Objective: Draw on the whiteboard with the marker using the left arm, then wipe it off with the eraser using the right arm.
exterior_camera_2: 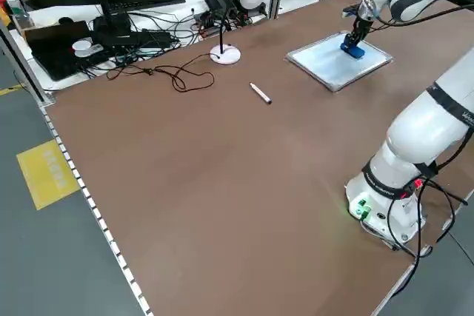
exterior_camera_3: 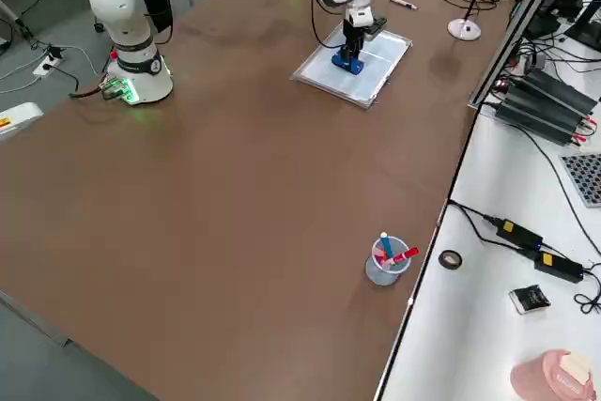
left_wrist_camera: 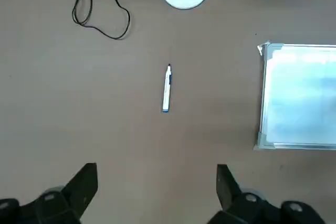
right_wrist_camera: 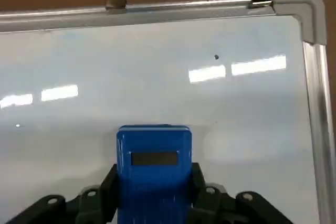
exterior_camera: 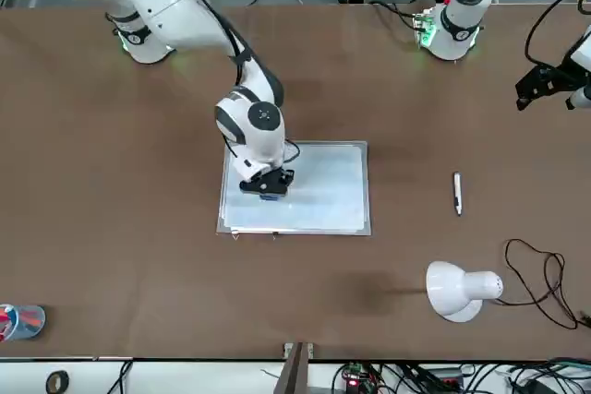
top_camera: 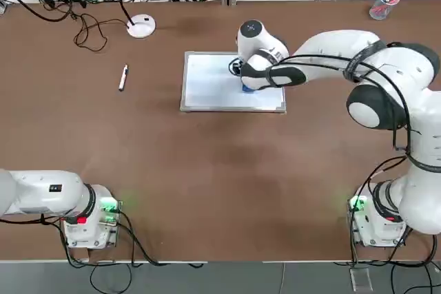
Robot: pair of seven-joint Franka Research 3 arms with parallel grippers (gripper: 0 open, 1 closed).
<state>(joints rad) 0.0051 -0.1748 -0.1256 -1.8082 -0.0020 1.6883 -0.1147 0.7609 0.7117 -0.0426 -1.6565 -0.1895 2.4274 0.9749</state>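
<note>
The whiteboard (top_camera: 210,84) lies flat at mid-table, its surface showing only a tiny dark speck in the right wrist view. My right gripper (top_camera: 248,86) reaches over it and is shut on the blue eraser (right_wrist_camera: 154,156), which presses on the board (exterior_camera: 323,186) just right of its middle. The marker (top_camera: 123,77) lies alone on the table left of the board. My left gripper (left_wrist_camera: 156,174) hangs open and empty, high above the table's left side, with the marker (left_wrist_camera: 166,88) and the board's edge (left_wrist_camera: 302,95) below it.
A white desk lamp (top_camera: 141,25) with a looped black cable stands at the far left. A clear cup of pens (top_camera: 381,5) sits at the far right corner. Both arm bases (top_camera: 93,218) stand at the near edge.
</note>
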